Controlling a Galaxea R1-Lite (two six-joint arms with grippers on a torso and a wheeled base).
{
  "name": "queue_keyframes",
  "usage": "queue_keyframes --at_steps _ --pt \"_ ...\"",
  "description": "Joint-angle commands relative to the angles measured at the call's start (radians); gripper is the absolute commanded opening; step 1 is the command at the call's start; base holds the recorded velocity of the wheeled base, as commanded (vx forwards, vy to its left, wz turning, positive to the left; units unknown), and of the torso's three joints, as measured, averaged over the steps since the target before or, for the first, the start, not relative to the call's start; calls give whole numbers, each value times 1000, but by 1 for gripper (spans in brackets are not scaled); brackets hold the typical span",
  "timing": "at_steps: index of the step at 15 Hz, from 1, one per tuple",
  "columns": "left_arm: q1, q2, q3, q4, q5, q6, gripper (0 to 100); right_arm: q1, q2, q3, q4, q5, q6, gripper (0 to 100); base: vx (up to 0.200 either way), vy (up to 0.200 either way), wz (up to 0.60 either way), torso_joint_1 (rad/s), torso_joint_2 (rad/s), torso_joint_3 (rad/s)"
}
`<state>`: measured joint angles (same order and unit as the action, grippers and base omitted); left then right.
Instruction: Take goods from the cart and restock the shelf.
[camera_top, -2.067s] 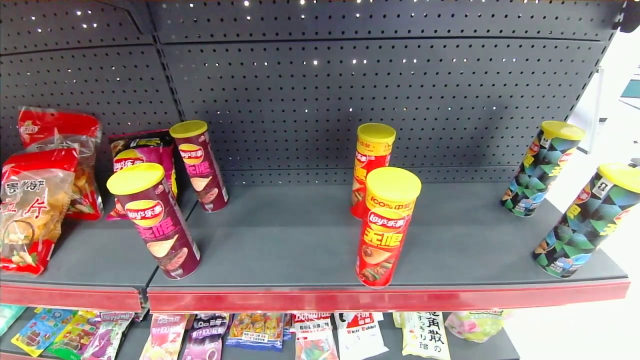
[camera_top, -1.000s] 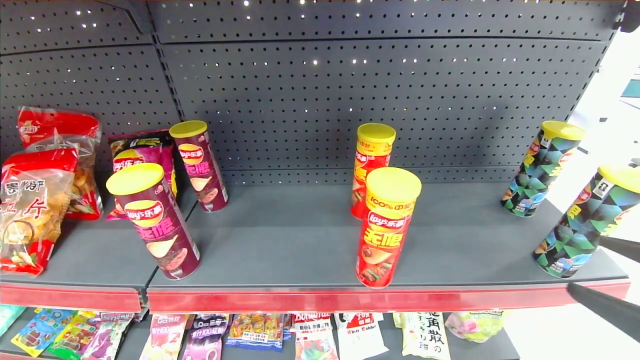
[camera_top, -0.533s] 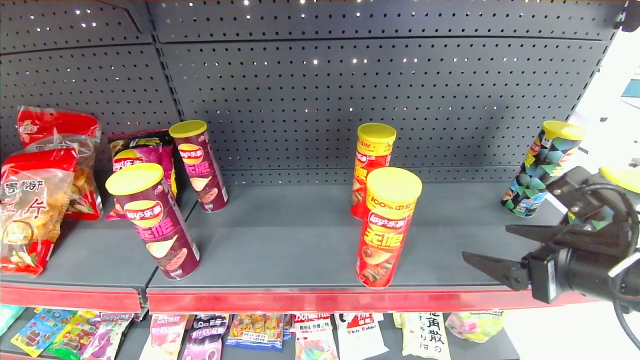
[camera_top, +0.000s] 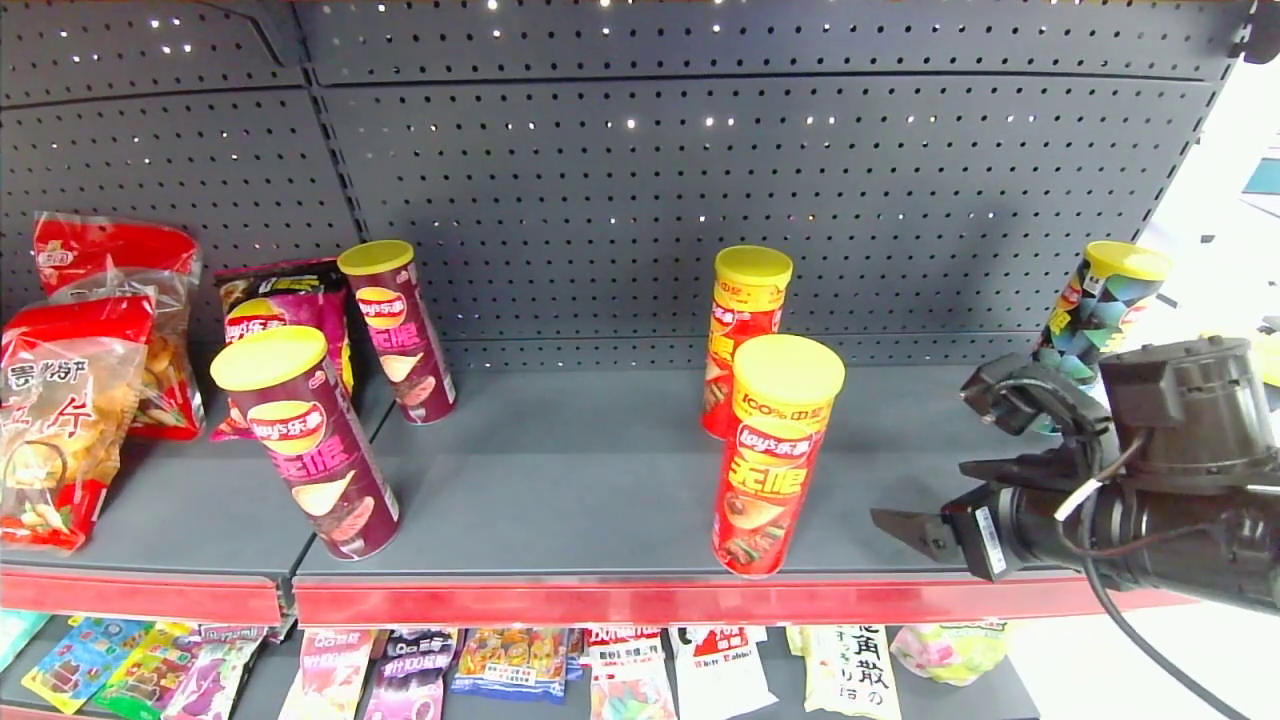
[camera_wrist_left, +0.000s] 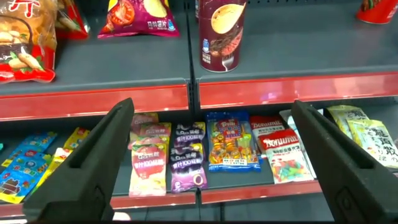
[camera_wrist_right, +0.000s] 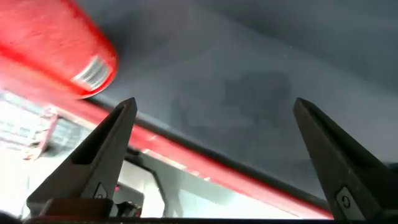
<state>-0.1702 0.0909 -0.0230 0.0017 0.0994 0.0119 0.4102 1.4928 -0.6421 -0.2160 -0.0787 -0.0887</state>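
Observation:
My right gripper (camera_top: 920, 495) hangs open and empty over the front right of the grey shelf (camera_top: 600, 470), to the right of the front red chip can (camera_top: 775, 455). A second red can (camera_top: 745, 330) stands behind that one. Two purple cans (camera_top: 305, 440) (camera_top: 395, 330) stand at the left. A patterned can (camera_top: 1095, 300) stands at the back right, partly behind my right arm. In the right wrist view the right gripper (camera_wrist_right: 214, 102) frames bare shelf, with the red can (camera_wrist_right: 62, 50) off to one side. My left gripper (camera_wrist_left: 212, 106) is open below shelf height, facing the candy bags.
Snack bags (camera_top: 70, 400) fill the shelf's left end, with a purple bag (camera_top: 285, 305) behind the cans. The shelf has a red front edge (camera_top: 640, 600) and a pegboard back wall (camera_top: 700, 200). Candy bags (camera_wrist_left: 233, 140) lie on the lower shelf.
My right arm has come in from the right edge and moved left along the shelf front, open throughout. It now covers the front patterned can. The cans have not moved.

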Motion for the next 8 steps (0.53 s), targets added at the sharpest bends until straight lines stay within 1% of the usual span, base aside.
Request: queue_keyframes --at_steps 1,5,8 --pt "0 3 0 0 0 0 100 16 66 -24 1 -23 0 100 0 0 0 0 0 0" --pt "0 1 0 -2 0 0 100 47 104 -30 1 -33 0 100 0 0 0 0 0 0" --pt "0 3 0 -2 0 0 100 52 146 -57 0 -52 3 100 0 0 0 0 0 0"
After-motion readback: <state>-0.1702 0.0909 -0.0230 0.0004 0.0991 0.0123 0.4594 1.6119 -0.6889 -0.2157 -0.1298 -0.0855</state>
